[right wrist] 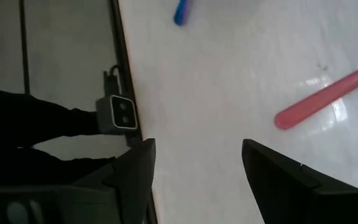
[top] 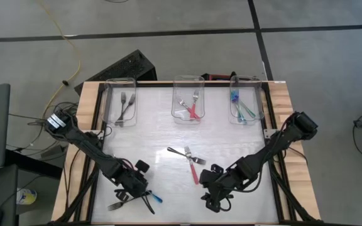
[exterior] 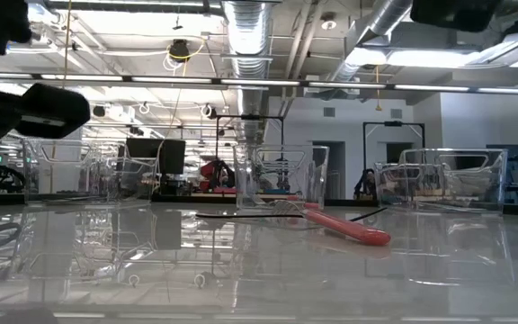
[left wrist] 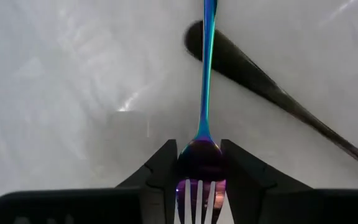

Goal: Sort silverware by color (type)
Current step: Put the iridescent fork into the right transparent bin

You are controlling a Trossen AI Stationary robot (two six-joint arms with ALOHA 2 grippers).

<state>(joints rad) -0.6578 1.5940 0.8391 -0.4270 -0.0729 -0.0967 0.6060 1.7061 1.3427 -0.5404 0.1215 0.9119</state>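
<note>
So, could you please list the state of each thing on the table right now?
Left gripper: jaws shut on the blue fork.
Right gripper: jaws open, empty.
Red fork: lying loose on the table.
Grey fork: lying loose, crossing the red fork.
Three bins: upright, each holding forks.

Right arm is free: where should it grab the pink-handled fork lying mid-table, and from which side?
Grip the pink-handled fork at mid-handle, coming straight down with the right gripper, fingers astride its width. It lies flat, handle pointing toward that gripper, while a grey fork crosses at its tine end, so the handle is probably the clearer part.
</note>
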